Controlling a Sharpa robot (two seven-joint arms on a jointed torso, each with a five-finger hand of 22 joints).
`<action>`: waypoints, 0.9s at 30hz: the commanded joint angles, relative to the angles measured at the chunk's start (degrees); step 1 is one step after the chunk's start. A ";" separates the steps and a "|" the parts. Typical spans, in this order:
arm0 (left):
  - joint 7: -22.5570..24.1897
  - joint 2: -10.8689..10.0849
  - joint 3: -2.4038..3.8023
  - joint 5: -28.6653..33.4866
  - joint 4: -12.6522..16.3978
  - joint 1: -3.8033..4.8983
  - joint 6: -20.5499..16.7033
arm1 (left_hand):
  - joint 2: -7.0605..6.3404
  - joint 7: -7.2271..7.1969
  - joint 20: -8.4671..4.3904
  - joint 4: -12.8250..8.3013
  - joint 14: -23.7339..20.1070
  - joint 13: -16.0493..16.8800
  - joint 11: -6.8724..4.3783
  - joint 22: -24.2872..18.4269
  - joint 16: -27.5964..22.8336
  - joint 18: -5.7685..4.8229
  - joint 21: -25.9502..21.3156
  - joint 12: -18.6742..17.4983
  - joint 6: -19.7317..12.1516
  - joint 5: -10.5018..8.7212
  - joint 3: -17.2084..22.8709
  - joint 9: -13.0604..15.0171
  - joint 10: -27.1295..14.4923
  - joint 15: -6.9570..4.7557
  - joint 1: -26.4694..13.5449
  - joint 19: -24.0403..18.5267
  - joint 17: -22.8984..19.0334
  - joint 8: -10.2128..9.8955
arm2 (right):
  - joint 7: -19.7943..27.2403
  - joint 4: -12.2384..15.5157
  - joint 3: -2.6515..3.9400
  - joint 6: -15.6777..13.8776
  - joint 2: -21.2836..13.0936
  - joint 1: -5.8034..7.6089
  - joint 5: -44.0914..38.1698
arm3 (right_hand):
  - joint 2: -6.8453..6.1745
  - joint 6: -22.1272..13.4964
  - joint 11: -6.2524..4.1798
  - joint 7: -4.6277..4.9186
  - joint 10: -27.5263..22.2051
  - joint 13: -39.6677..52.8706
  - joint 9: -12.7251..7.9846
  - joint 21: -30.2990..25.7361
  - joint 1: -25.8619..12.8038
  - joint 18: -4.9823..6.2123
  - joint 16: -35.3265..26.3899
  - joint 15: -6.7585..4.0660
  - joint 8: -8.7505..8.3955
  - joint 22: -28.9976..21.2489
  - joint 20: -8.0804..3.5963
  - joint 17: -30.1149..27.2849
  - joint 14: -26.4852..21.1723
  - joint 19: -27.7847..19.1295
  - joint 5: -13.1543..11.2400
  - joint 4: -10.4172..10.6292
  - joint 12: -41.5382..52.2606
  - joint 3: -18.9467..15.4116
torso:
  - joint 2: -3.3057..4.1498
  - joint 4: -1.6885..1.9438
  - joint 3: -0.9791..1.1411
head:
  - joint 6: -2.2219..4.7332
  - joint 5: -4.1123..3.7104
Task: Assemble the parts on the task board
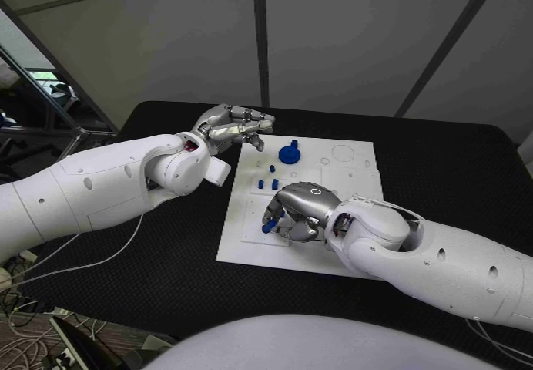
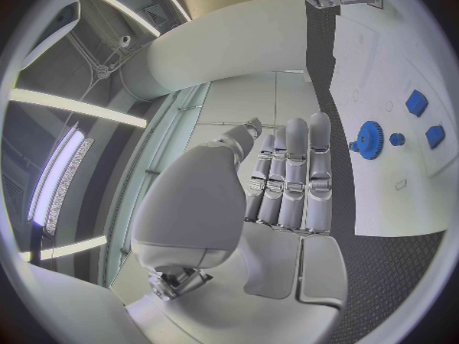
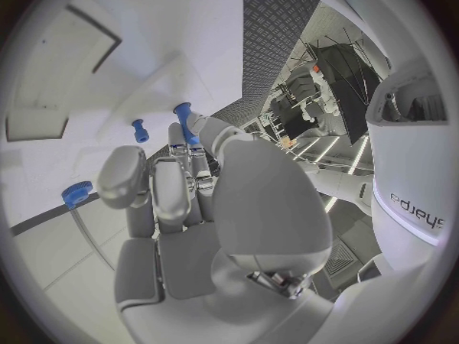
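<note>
The white task board (image 1: 350,181) lies in the middle of the black table. My right hand (image 1: 298,212) hovers over its near left part and pinches a small blue peg (image 1: 269,225) between thumb and fingers; the right wrist view shows the peg (image 3: 184,122) sticking out past the fingertips. A blue gear (image 1: 289,153) stands on the board's far left part, with small blue pieces (image 1: 266,183) just nearer. My left hand (image 1: 233,127) hangs beside the board's far left corner, fingers straight and holding nothing. The left wrist view shows the gear (image 2: 368,139) and blue blocks (image 2: 416,102).
Round recesses (image 1: 343,153) mark the board's far right part. Another small blue peg (image 3: 141,130) stands on the board ahead of my right hand. Black table (image 1: 444,169) surrounds the board on all sides; cables hang off the near left edge (image 1: 45,270).
</note>
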 commanded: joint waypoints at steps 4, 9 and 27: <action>0.14 0.02 0.03 0.14 0.08 0.09 0.75 | 0.69 0.32 0.12 -0.05 -0.33 0.08 0.07 -0.05 -0.26 -0.62 -0.18 0.32 -0.16 -0.11 -0.26 -0.02 -0.50 0.06 -0.03 0.28 -0.05 0.19 | -1.10 -0.26 -0.12 1.10 0.50 -0.01 -1.77 | 0.62 0.22 -0.08 0.11 0.37 0.00 0.26 0.13 -0.08 -0.91 0.12 -0.24 0.07 -0.16 -0.05 -0.14 1.44 0.30 0.21 -0.28 0.03 0.07 | -0.04 -0.03 0.00 | 0.00 0.08; 0.08 0.02 0.03 0.14 0.10 0.09 0.81 | 0.69 0.32 0.12 -0.05 -0.33 0.08 0.07 -0.05 -0.26 -0.62 -0.18 0.32 -0.16 -0.11 -0.26 -0.02 -0.50 0.06 -0.03 0.28 -0.05 0.19 | -1.36 -0.39 -0.16 1.01 0.89 -0.01 -2.23 | 0.42 -0.16 0.06 0.24 0.07 -0.01 0.19 0.04 -0.36 -0.90 0.06 -0.13 -0.14 -0.27 0.02 -0.27 1.38 0.20 0.25 -0.32 -0.24 -0.11 | -0.02 -0.02 -0.01 | 0.05 0.10; -0.19 -0.11 0.03 0.14 0.07 0.10 0.89 | 0.73 0.35 0.14 0.00 -0.34 0.09 0.10 -0.12 -0.28 -0.62 -0.26 0.35 -0.22 -0.12 -0.37 -0.02 -0.57 0.09 -0.08 0.31 -0.06 0.19 | 0.89 -0.16 -0.24 -2.60 0.90 -0.01 -2.30 | -4.06 -13.68 2.27 0.46 -10.20 -1.18 -1.73 -2.40 -5.06 -0.29 -0.25 1.73 -3.49 -3.41 1.86 -1.63 0.49 -1.80 4.03 1.06 -3.13 -5.45 | -0.04 -0.03 0.01 | -0.01 0.17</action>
